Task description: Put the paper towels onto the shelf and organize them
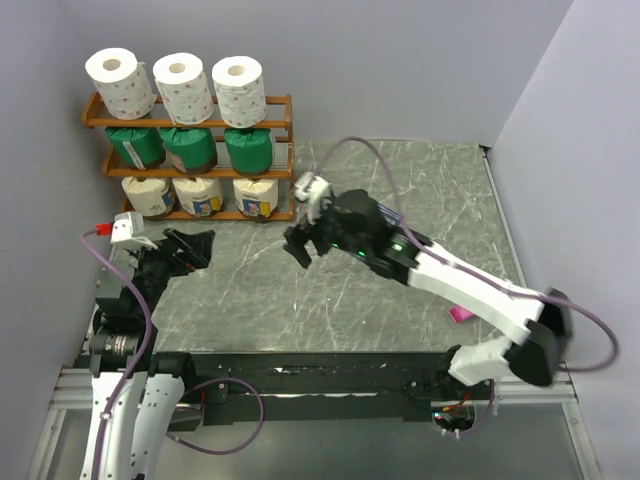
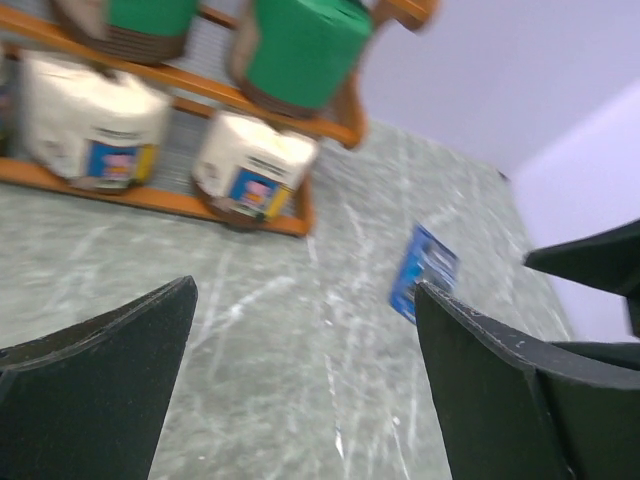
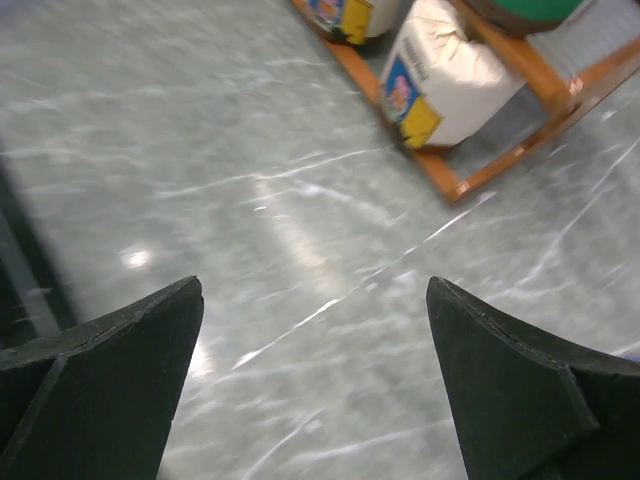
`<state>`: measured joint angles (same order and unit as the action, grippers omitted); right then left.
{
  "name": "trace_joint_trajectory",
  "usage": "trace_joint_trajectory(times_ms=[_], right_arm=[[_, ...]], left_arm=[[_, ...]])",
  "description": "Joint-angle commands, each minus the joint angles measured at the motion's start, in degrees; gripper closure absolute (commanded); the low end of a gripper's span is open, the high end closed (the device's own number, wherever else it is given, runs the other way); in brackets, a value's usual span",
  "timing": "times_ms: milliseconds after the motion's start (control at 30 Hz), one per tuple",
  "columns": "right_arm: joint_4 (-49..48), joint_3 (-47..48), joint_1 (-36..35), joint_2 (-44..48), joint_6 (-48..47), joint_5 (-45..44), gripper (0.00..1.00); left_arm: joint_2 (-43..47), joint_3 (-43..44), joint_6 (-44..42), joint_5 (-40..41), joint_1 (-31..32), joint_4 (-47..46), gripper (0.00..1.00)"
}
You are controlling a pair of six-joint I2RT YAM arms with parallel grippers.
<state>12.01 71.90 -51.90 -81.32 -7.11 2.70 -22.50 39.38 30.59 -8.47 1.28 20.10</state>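
Shelf (image 1: 289, 125): 9 paper towels (image 1: 190, 148) | left hand (image 1: 200, 250), right hand (image 1: 296, 247) spread

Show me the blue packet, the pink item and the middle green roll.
blue packet (image 2: 424, 270), left wrist view, middle of its face
pink item (image 1: 462, 315), top external view, its visible middle
middle green roll (image 1: 190, 148), top external view, front of its wrapper

I sit boxed in by pale lavender walls (image 1: 400, 60) at the left, top and right of the overhead frame. Before me spreads a grey-green marbled table (image 1: 420, 200) with white veins. A soft glare (image 3: 290, 235) lies on it mid-frame in my right wrist view.
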Motion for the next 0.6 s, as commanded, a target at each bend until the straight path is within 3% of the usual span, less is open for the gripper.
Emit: trace_joint_trajectory(times_ms=[0,167,300,433,567], right_arm=[[2.6,-5.9,-0.7,10.4,14.4,3.8,0.0],[8.3,-8.5,-0.7,18.6,25.1,-0.6,0.01],[5.6,-13.0,-0.7,26.9,31.7,-2.6,0.0],[2.2,-19.2,-0.7,33.6,32.5,-8.6,0.0],[4.1,-19.7,-0.7,36.6,30.5,-12.5,0.0]], left_arm=[[-3.2,-0.4,-1.3,-12.3,0.2,-6.3,0.04],[-4.8,-1.2,-1.4,-19.1,2.8,-8.8,0.04],[-5.6,-1.8,-1.5,-23.5,5.9,-10.6,0.04],[-6.0,-1.9,-1.8,-25.5,6.5,-11.6,0.04],[-6.2,-1.9,-1.8,-26.1,6.5,-11.7,0.04]])
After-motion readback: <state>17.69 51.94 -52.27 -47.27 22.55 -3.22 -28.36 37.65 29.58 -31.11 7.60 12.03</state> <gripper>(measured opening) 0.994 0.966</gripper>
